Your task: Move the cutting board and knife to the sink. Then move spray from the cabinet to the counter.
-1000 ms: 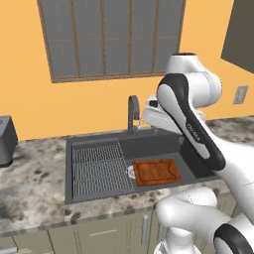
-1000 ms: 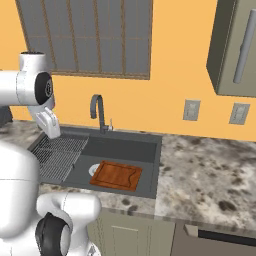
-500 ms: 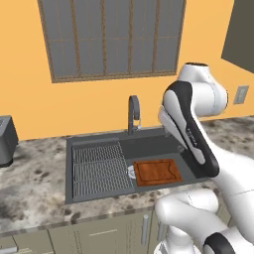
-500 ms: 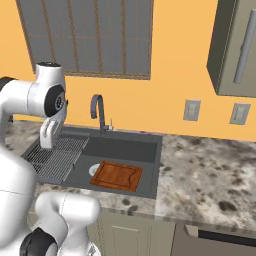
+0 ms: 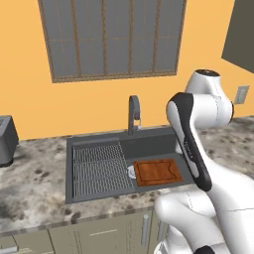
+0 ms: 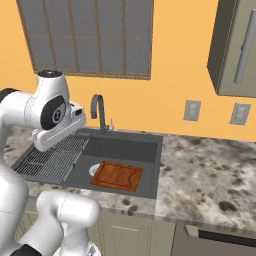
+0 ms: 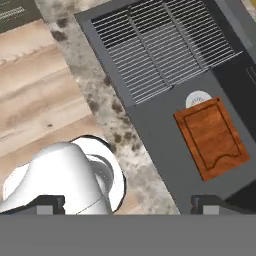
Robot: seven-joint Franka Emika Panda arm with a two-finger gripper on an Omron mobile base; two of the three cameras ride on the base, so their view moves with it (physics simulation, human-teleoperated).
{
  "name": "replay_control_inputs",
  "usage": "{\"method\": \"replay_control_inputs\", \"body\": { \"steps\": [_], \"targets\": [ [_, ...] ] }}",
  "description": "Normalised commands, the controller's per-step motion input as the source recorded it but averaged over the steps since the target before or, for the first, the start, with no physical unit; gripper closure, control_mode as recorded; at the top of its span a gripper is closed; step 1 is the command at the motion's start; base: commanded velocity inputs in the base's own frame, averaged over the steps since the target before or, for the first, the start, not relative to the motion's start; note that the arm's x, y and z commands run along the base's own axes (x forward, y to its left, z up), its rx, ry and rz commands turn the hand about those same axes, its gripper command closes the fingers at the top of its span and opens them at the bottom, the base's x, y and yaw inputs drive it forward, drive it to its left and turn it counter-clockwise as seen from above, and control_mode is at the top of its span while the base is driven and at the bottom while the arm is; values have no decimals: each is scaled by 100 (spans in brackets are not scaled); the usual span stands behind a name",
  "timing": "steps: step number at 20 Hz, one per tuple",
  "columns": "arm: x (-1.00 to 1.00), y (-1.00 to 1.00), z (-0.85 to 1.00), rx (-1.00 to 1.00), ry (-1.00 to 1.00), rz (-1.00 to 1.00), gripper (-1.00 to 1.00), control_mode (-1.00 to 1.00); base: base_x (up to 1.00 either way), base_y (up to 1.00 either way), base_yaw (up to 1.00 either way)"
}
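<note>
Board's down: the cutting board (image 5: 158, 171) lies flat in the sink (image 5: 101, 149) basin, beside the ribbed rack. Gripper (image 7: 128, 202) hangs high above it, fingers spread wide, nothing held. Knife next, I'd say — find it, then grasp it by the handle.

White arm (image 5: 191, 144) rising from the base and folding at a high elbow, forearm (image 6: 57, 132) reaching out level, gripper (image 7: 128, 202) pointing straight down from well above, jaws standing wide apart, two dark fingertips (image 7: 50, 202) gripping nothing
</note>
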Motion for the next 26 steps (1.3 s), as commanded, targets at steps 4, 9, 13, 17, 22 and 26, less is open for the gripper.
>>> {"method": "replay_control_inputs", "body": {
  "steps": [4, 9, 13, 17, 22, 26],
  "targets": [
    [0, 0, 0, 0, 4, -100, -100, -100, 0, 0, 0],
    [0, 0, 0, 0, 7, -97, -100, -100, 0, 0, 0],
    [0, 1, 0, 0, 8, -87, -100, -100, 0, 0, 0],
    [3, 0, 0, 3, 6, -61, -100, -100, 0, 0, 0],
    [0, 0, 0, 2, 4, -11, -100, -100, 0, 0, 0],
    [0, 0, 0, 3, 0, 0, -100, -100, 0, 0, 0]
  ]
}}
